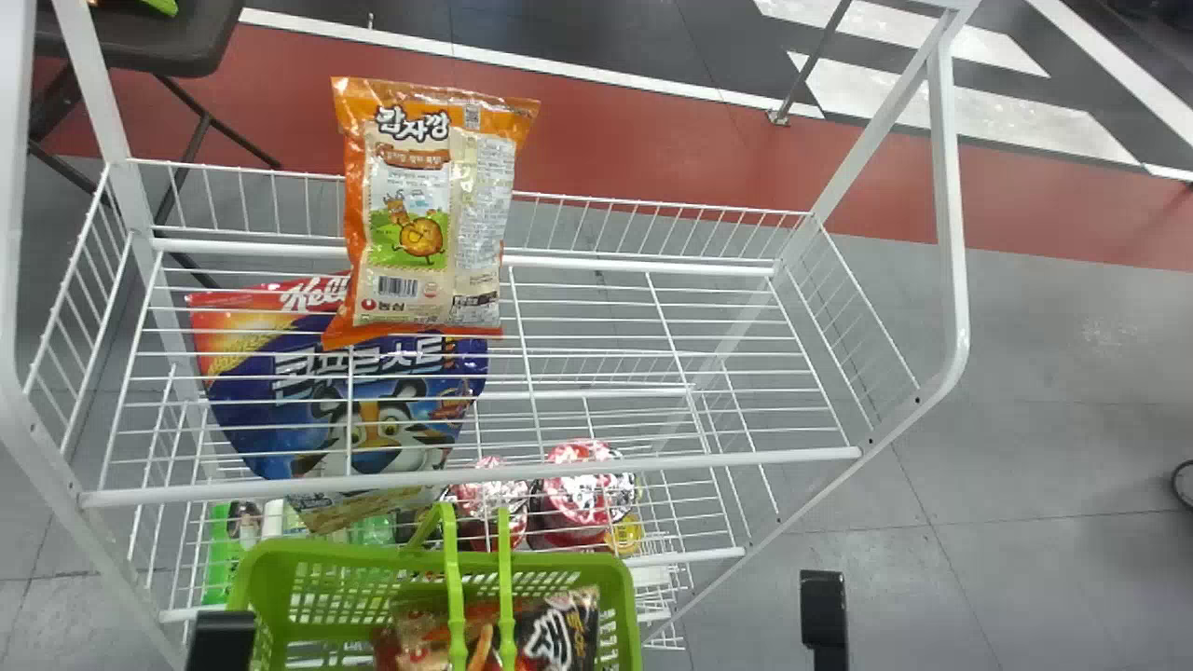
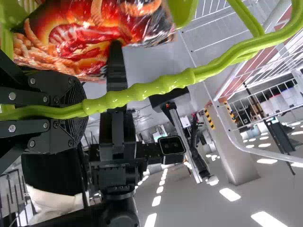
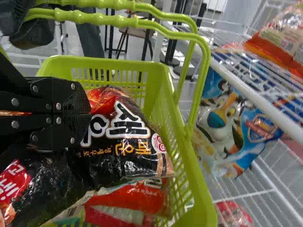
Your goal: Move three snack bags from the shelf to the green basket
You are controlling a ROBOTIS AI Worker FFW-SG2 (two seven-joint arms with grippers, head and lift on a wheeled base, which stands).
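Glinting mostly black, a snack bag (image 3: 120, 163) seems clamped in the right end effector (image 3: 88, 116).

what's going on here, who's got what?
Robot is loading snack bags. Its left hand grips the handle of the green basket. Its right hand has a black snack bag at the basket, just above a red bag inside. An orange snack bag is on the shelf, not yet moved.
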